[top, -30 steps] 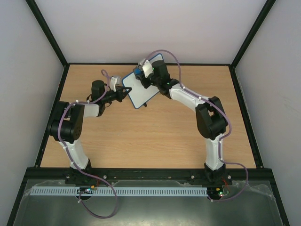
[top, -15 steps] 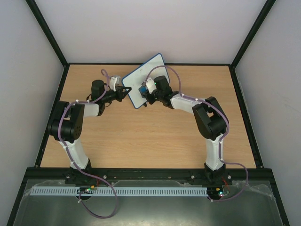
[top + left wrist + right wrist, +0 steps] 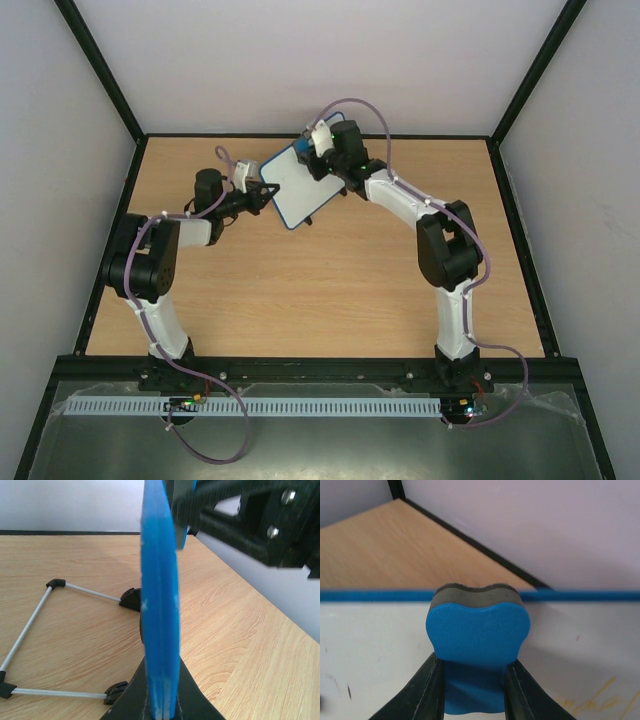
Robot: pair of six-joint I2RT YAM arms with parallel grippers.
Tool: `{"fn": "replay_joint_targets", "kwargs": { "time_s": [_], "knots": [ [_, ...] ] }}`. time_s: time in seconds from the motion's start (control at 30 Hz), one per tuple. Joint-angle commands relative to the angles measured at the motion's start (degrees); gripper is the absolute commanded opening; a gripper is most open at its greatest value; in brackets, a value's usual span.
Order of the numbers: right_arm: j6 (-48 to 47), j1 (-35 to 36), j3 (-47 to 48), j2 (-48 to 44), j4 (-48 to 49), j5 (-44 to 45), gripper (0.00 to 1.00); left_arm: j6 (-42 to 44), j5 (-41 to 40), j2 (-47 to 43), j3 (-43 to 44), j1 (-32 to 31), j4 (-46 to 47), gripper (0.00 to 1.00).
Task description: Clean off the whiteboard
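Note:
The whiteboard [image 3: 298,195], white with a blue frame, is held up tilted over the back of the table. My left gripper [image 3: 266,191] is shut on its left edge; in the left wrist view the blue frame [image 3: 160,605] stands edge-on between the black fingers [image 3: 131,700]. My right gripper [image 3: 306,152] is shut on a blue eraser [image 3: 478,630]. The eraser's dark felt presses on the white surface [image 3: 375,640] near the board's far blue edge. Faint yellow scribbles [image 3: 590,697] show at lower right, and small dark marks [image 3: 340,685] at lower left.
A thin wire frame [image 3: 30,625] with black corner pieces sticks out from the back of the board, above the wooden table [image 3: 330,290]. Black rails and pale walls [image 3: 300,60] close in the table. The right arm [image 3: 250,520] hangs close above the board's edge.
The right gripper swept the eraser down the board towards its near edge, then back up to the far edge. The left gripper and the board stayed put.

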Motion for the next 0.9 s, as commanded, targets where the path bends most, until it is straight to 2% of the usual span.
{"fn": "replay_joint_targets", "kwargs": {
  "time_s": [0.0,0.53,0.73,0.87],
  "knots": [
    [-0.5,0.2,2.9,1.9,0.5,0.4,0.02,0.1,6.4,2.7,-1.0,-2.3,-8.6,0.03],
    [-0.2,0.2,-13.7,1.7,4.3,-1.4,0.02,0.4,6.6,3.1,-0.4,-2.3,-9.5,0.03],
    [-0.8,0.1,-13.5,0.0,3.7,-0.7,0.02,0.5,6.9,3.4,-0.1,-2.4,-9.6,0.03],
    [-1.1,0.0,-8.2,-1.2,1.8,0.2,0.02,0.5,7.1,3.6,0.1,-2.3,-9.6,0.03]
  ]
}}
